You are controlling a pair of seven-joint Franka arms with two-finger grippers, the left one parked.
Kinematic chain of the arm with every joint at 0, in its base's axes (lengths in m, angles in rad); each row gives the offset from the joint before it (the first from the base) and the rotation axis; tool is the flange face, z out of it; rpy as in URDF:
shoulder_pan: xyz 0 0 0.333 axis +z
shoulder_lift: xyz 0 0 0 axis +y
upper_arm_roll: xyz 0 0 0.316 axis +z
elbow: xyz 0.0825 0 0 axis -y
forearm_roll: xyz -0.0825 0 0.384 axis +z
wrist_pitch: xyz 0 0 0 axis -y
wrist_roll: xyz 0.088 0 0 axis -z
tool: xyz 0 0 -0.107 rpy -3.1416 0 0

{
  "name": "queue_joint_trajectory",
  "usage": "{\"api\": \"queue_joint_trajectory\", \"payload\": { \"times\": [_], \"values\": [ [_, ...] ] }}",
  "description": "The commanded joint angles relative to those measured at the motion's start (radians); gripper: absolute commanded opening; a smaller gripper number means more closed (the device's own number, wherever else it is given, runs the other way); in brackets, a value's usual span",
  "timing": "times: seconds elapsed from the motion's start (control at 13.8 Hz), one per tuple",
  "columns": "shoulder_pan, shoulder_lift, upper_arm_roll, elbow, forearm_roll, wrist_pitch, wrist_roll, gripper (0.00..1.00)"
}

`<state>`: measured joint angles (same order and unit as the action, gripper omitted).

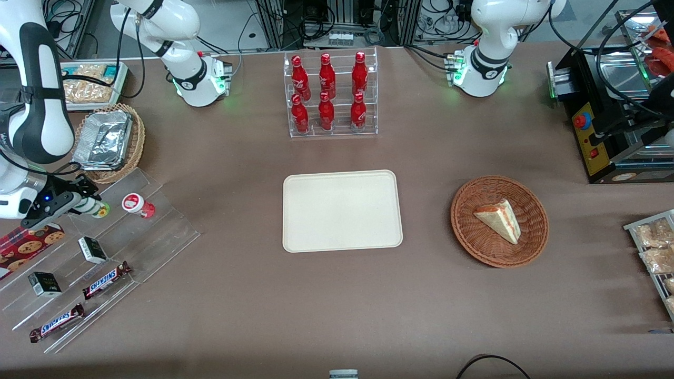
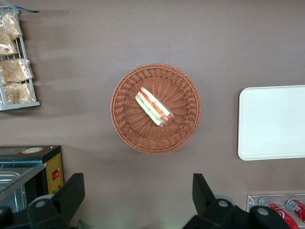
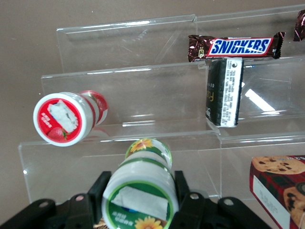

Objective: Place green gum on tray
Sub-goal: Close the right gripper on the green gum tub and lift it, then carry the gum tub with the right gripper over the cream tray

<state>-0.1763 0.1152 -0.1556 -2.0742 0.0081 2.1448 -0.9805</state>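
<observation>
The gripper is sitting over the clear acrylic stepped rack at the working arm's end of the table, its fingers clamping the green gum at the sides of its white lid; the canister is lying tilted on an upper step; the red gum canister is resting just beside it, apart from it; a Snickers bar is lying on a lower step; the cream tray is lying bare, well apart, mid-table.
</observation>
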Motion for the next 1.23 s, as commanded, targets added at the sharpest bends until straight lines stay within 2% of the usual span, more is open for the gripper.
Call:
{"api": "queue_joint_trajectory", "payload": {
  "times": [0.0, 0.44, 0.73, 1.16],
  "values": [
    [-0.003, -0.029, 0.005, -0.003, 0.013, -0.011, -0.018, 0.00],
    [0.055, -0.023, 0.014, 0.120, 0.010, -0.144, 0.019, 0.00],
    [0.164, -0.014, 0.014, 0.219, 0.010, -0.287, 0.204, 0.00],
    [0.420, 0.038, 0.014, 0.227, 0.023, -0.293, 0.642, 0.00]
  ]
}}
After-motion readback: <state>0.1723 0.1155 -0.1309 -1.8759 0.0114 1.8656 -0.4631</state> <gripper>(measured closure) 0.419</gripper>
